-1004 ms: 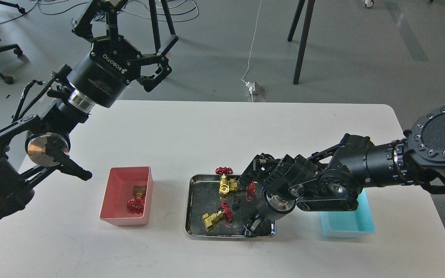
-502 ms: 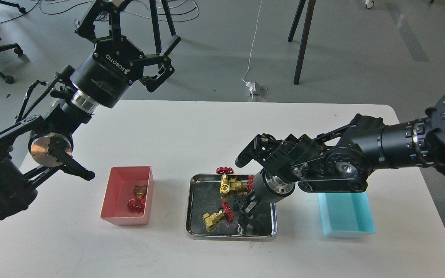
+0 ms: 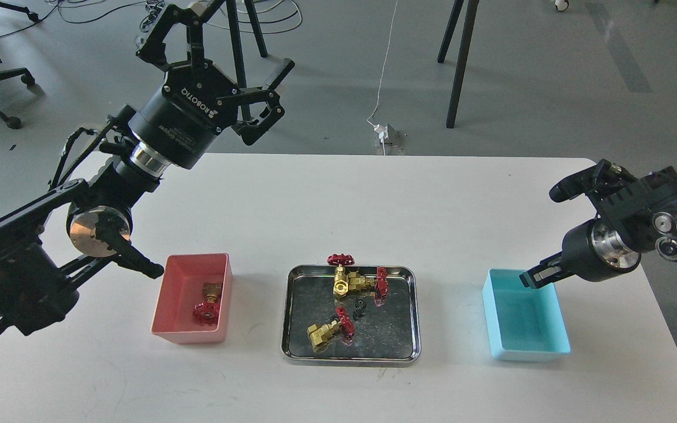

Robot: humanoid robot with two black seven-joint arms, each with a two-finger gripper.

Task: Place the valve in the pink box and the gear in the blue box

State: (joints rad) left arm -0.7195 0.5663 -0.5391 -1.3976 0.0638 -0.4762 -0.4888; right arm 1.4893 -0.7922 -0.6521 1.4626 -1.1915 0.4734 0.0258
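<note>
Three valves are seen lying on their sides in the steel tray (image 3: 291,329), which stands between the two boxes. One valve (image 3: 355,283) lies at about 12 o'clock in the tray, and a second valve (image 3: 329,330) at about 7 o'clock. A further red handwheel (image 3: 341,259) at the far rim of the tray belongs to a third valve, whose brass body is in the tray. A fourth valve (image 3: 209,301) already lies inside the pink box (image 3: 185,335).

A valve is judged to be rigid, rather heavy for its size, and smooth on the brass. It would be held best across the brass body, not by the round handwheel, which may turn or slip.

The gear (image 3: 359,308) lies near the middle of the tray, very small and dark. It is judged light and stiff, and easy to lose from the fingertips; a pinch across its rim is advised.

The left gripper (image 3: 224,44) is raised high at 10 o'clock, beyond the table edge, with its fingers spread wide and nothing between them. The right gripper (image 3: 535,276) hovers at the far edge of the blue box (image 3: 556,351), pointing down and leftward. Its fingers appear pressed together, but whether a gear is pinched there cannot be told.
</note>
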